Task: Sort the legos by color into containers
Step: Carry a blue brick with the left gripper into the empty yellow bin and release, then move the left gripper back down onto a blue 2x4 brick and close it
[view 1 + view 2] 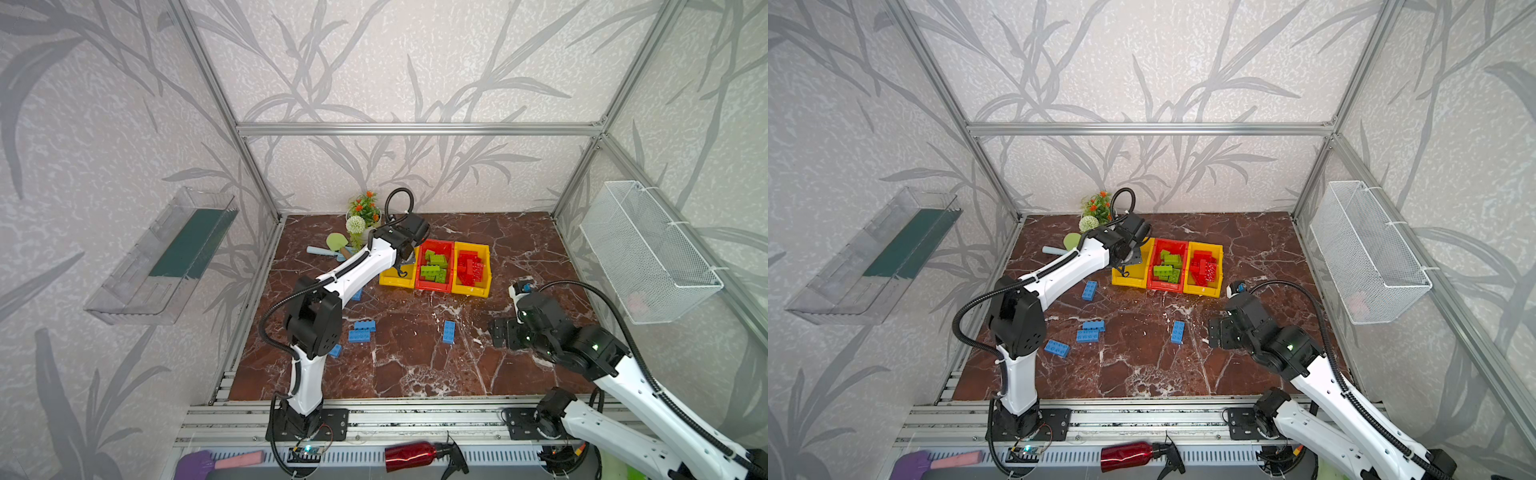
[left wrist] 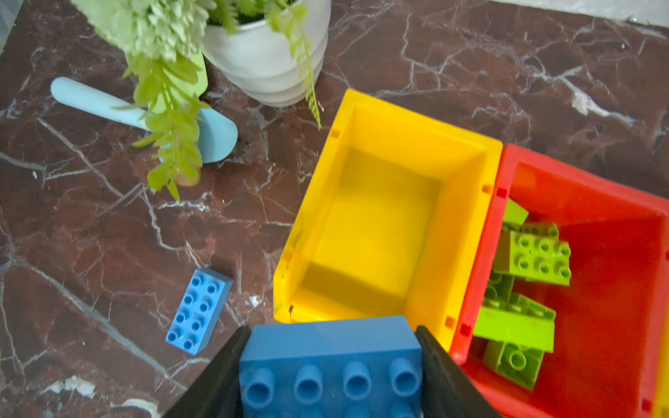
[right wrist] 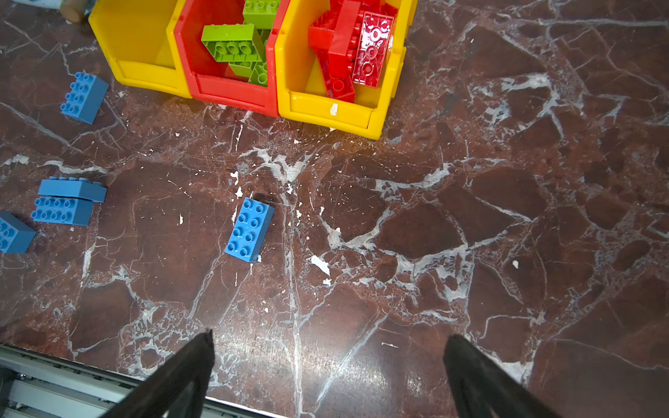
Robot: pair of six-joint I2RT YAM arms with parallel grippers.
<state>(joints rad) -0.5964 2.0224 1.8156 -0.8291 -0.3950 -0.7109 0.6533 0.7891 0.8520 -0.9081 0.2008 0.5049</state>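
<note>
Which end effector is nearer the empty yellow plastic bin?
Left. The left end effector grips a blue plastic brick at the rim of the empty yellow plastic bin; the right end effector hangs open over the marble tabletop, well away from it.

I am holding a blue brick point(image 2: 330, 347) in the left gripper point(image 2: 331, 328). It is hanging at the yellow bin point(image 2: 459, 235)'s rim.
</note>
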